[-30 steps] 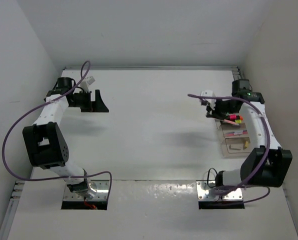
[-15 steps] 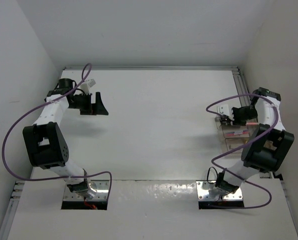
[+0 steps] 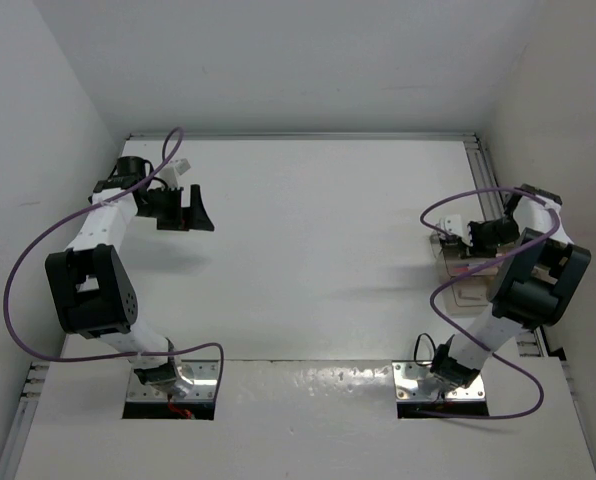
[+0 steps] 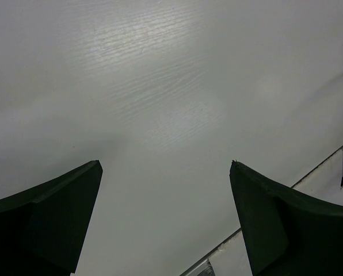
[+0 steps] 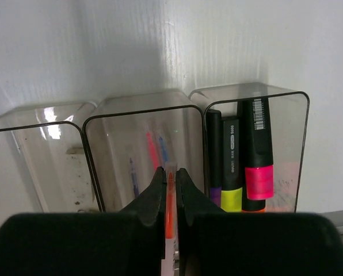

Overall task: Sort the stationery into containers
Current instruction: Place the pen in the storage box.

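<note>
Right end effector (image 5: 170,173) pinching thin orange pen (image 5: 169,214), clear containers (image 5: 141,108) beyond

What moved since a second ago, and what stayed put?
The right arm swung out to its right and pulled in. Its right gripper, shut on a thin orange pen, now faces the middle box. The left arm and its open left gripper stayed put.

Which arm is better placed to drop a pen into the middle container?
Right. Right fingers pinch an orange pen aimed at the middle container; left fingers hang open far across the table.
</note>
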{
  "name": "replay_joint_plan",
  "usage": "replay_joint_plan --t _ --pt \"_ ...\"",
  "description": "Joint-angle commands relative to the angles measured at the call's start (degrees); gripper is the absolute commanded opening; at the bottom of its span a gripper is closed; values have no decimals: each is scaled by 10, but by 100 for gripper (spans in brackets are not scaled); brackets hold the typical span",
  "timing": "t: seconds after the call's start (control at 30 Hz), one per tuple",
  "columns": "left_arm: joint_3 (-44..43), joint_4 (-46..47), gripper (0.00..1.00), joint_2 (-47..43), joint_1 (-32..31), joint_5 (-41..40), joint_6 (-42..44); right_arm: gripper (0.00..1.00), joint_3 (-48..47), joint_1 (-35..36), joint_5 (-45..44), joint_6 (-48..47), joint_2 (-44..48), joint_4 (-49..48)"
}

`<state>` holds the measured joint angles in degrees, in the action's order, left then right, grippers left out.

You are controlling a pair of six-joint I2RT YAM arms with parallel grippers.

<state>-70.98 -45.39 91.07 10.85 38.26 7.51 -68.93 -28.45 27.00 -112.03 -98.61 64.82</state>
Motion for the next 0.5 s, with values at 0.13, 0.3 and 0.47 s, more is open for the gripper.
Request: replay_joint_plan --t 0.13,0.3,0.47 --pt "-25 -1 100 -19 -2 -5 5 39 12 -9 -6 -99 -3 -24" --pt "-63 1 100 -22 -2 -20 11 68 5 -11 29 -76 14 -27" --pt "-115 27 100 -28 0 -33 2 73 -90 -1 166 141 67 2"
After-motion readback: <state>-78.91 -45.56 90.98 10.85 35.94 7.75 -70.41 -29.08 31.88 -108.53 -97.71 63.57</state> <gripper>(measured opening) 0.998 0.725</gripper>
